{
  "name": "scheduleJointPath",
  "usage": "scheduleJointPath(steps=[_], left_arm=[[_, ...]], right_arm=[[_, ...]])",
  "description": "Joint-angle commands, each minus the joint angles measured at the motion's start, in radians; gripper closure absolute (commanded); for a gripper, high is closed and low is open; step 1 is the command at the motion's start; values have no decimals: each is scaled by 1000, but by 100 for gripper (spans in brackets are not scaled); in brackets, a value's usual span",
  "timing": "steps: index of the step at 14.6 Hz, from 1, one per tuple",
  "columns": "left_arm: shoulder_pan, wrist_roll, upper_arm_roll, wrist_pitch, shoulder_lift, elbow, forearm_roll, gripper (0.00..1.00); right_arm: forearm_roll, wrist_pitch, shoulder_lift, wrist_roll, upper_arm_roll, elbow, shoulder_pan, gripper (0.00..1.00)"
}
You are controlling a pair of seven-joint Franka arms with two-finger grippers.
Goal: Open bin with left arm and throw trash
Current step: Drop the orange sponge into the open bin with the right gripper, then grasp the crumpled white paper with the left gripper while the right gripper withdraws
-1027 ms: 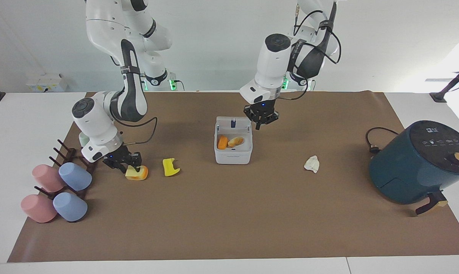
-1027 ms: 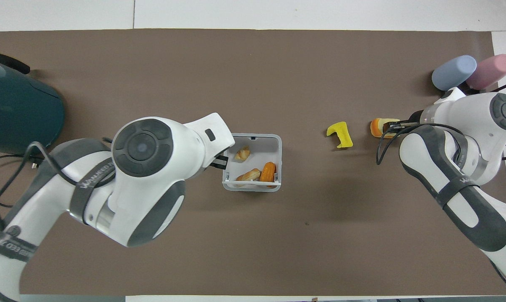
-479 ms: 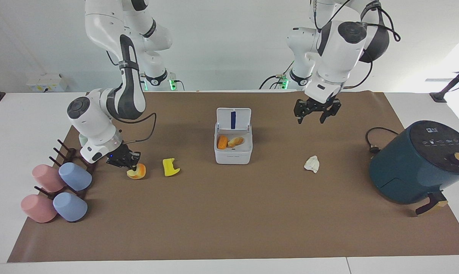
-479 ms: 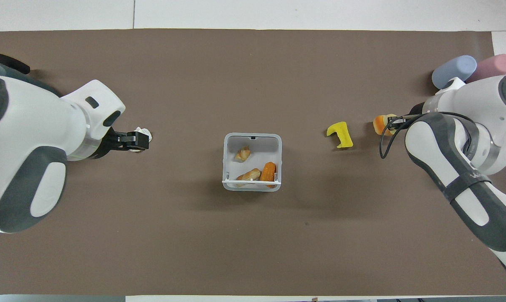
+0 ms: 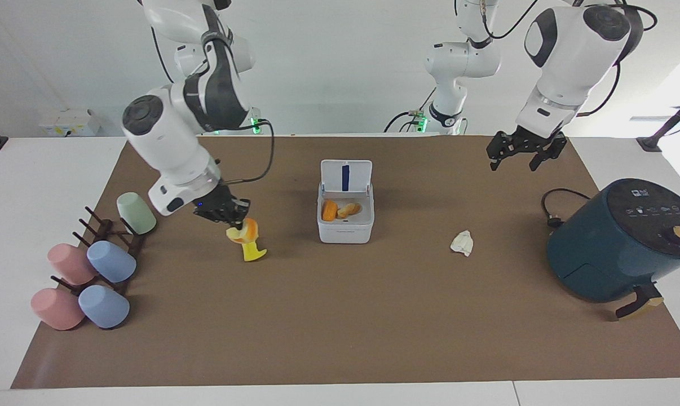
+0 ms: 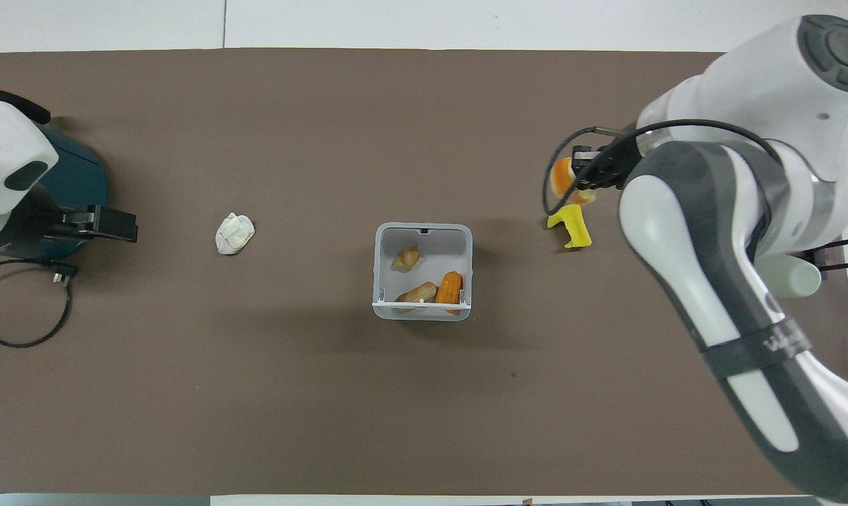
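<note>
The white bin (image 5: 344,228) stands mid-table with its lid (image 5: 346,176) hinged up; several orange and bread-like pieces lie inside. It also shows in the overhead view (image 6: 382,274). My right gripper (image 5: 235,221) is shut on the yellow-orange toast-like block (image 5: 244,232) and holds it in the air over the flat yellow notched piece (image 5: 253,252). The overhead view shows the gripper (image 6: 584,184), the block (image 6: 559,178) and the notched piece (image 6: 571,227). The white paper wad (image 5: 462,243) lies on the mat toward the left arm's end. My left gripper (image 5: 521,156) is open and empty, raised near the air fryer.
A dark teal air fryer (image 5: 622,239) with its cord stands at the left arm's end. A rack with pastel cups (image 5: 111,261) and a mint cup (image 5: 136,212) stands at the right arm's end. The brown mat (image 5: 340,327) covers the table.
My right gripper has lifted the toast-like block off the mat and carried it toward the bin, over the notched piece. My left arm has risen and swung away from the bin toward the air fryer.
</note>
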Motion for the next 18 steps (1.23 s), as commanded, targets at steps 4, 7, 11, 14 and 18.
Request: scheduleJointPath(steps=[4,7,11,14,18], left_arm=[[53,53,-7,-149,102,209,-14,0],[41,50,-11,-77,116,196,-17,0],[7,44,-14,46,234,179,-17,0],[-17,42,-14,205,279,64,-17,0],[-46,44,-14,461,267,-178,-17,0]], right_arm=[[43,151,36,461,1,-14,243,100],[46,171,2,475,8,-93,272,100],[84,203,-21,546,8,-151,298,100],[90,254,-33,550,8,-191,315,0],[45,217,-21,532,2,-150,294,0]])
